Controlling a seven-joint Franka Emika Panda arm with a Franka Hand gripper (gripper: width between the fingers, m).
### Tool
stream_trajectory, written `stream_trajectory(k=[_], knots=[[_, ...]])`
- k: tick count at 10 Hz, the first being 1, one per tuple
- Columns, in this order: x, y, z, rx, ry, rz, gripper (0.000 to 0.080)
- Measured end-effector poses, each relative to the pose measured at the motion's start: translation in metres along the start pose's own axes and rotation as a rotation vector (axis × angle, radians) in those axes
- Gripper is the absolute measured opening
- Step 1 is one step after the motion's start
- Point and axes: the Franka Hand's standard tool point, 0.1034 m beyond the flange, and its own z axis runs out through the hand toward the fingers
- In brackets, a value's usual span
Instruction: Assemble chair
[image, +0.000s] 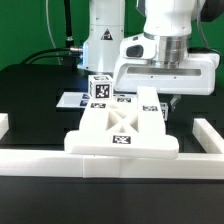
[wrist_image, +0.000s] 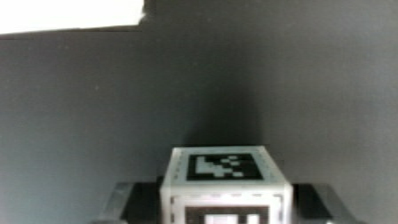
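On the exterior view's left, a tagged white block (image: 100, 88) stands upright. At centre lies the cross-braced chair piece (image: 122, 128). To the right, the hand (wrist_image: 222, 190) points down, clamped on a tagged block (wrist_image: 222, 172), above the black surface (image: 30, 95).

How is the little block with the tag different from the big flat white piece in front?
The block is small and boxy; the flat piece is wide and low. The block stands up farther back by the marker board; the flat piece lies in front against the white rail. In the wrist view the block sits between the pincer fingers, while the flat piece lies free. Both are white with black-and-white tags.
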Motion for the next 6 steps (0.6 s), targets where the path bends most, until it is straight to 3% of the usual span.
stream_trajectory(k=[2, 3, 5, 6], knots=[[0.018, 0.000, -0.046, 0.029, -0.015, -0.025, 0.0284], [0.031, 0.002, -0.067, 0.029, -0.001, -0.046, 0.0284], [0.047, 0.001, -0.083, 0.031, 0.012, -0.054, 0.0284], [0.045, 0.001, -0.081, 0.029, 0.012, -0.054, 0.0284]])
